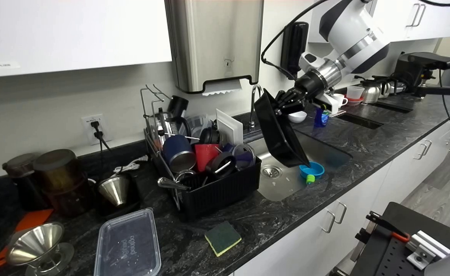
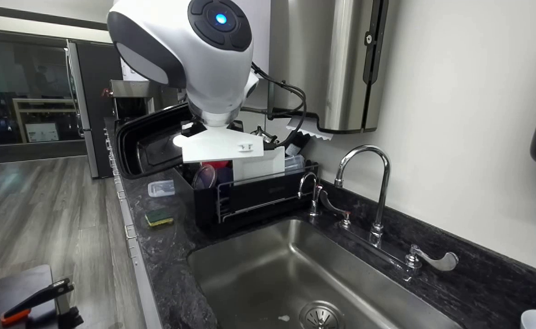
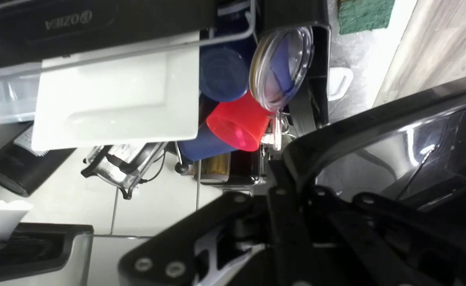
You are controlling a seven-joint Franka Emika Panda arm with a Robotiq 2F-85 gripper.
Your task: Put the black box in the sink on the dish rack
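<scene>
Foremost in the wrist view, the gripper [image 3: 298, 184] is drawn narrow, clamped on one edge of the black box [image 1: 280, 132], which hangs tilted in mid-air. Clock positions about the box, in an exterior view: dish rack [image 1: 225, 195], eight; sink [image 1: 293, 178], five, with a blue bowl [image 1: 312, 168] inside. Probable failure: an edge-only grip lets the box swivel or slip, or the crowded rack denies it a level seat. Count: box, rack, sink, blue bowl, red cup [image 1: 205, 155] and sponge [image 1: 223, 237], one each; chrome spouts [image 2: 382, 196], two.
</scene>
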